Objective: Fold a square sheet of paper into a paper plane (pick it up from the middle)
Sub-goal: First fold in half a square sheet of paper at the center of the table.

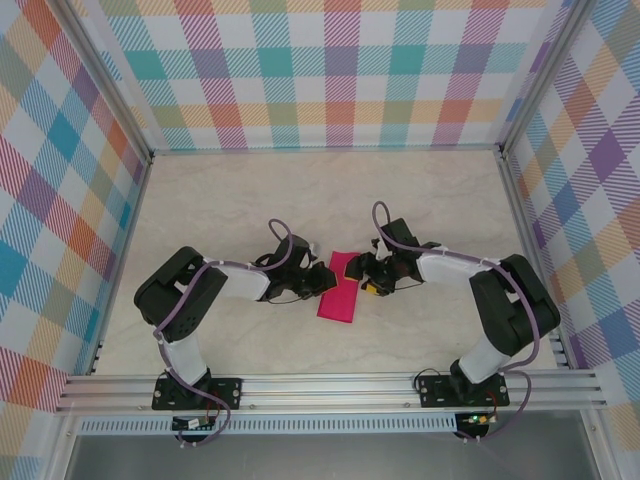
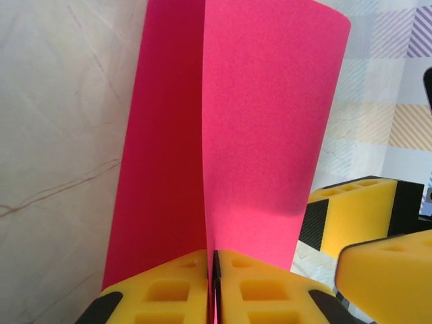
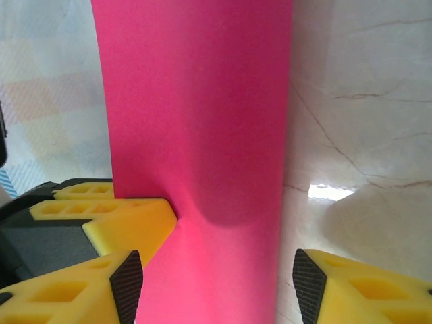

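The square sheet of paper [image 1: 338,288] is magenta-pink and lies folded into a long rectangle at the middle of the table, between the two arms. In the left wrist view the paper [image 2: 263,121] stands up in two layers along a crease. My left gripper [image 2: 214,270] is shut on its near edge. My right gripper [image 3: 217,287] is open and straddles the sheet [image 3: 202,121], its fingertips [image 3: 307,283] apart on either side. From above, the left gripper [image 1: 320,277] and right gripper [image 1: 363,277] face each other across the paper. A paper plane is out of view.
The pale marble-pattern table top [image 1: 230,200] spreads behind the paper. Checked walls [image 1: 330,70] close in the back and both sides. An aluminium rail [image 1: 330,385] runs along the near edge, carrying both arm bases.
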`<action>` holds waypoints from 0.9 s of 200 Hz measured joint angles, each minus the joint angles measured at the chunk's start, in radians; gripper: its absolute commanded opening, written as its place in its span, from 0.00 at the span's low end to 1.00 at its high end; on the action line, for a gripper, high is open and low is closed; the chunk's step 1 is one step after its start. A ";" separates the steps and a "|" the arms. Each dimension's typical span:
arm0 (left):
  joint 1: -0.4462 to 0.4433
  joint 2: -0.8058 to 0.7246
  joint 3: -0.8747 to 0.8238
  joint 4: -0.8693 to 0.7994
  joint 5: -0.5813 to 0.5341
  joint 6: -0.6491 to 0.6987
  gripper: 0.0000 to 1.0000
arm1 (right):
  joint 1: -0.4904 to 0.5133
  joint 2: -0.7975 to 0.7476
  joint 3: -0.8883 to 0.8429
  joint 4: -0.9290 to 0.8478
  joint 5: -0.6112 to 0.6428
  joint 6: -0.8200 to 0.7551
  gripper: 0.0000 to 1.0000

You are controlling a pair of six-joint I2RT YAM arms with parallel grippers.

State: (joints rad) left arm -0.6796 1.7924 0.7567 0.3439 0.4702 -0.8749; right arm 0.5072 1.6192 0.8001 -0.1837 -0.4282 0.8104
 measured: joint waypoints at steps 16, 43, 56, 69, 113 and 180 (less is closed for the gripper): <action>0.000 0.000 0.001 -0.006 -0.005 0.002 0.14 | 0.008 0.025 0.015 -0.014 -0.001 -0.006 0.58; 0.000 0.000 0.005 -0.027 -0.012 0.007 0.19 | 0.015 0.058 0.042 -0.044 0.000 -0.011 0.53; 0.000 -0.001 0.008 -0.037 -0.016 0.010 0.25 | 0.018 0.068 0.052 -0.055 0.000 -0.012 0.51; 0.000 -0.010 0.012 -0.057 -0.021 0.013 0.33 | 0.020 0.081 0.065 -0.074 0.010 -0.015 0.50; 0.018 -0.118 0.016 -0.178 -0.092 0.030 0.44 | 0.031 0.117 0.118 -0.158 0.050 -0.023 0.45; 0.072 -0.249 -0.008 -0.274 -0.208 0.030 0.48 | 0.034 0.150 0.164 -0.218 0.055 -0.041 0.49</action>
State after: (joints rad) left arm -0.6071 1.5433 0.7486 0.0704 0.2626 -0.8448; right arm 0.5411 1.7691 0.9642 -0.4015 -0.3737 0.7692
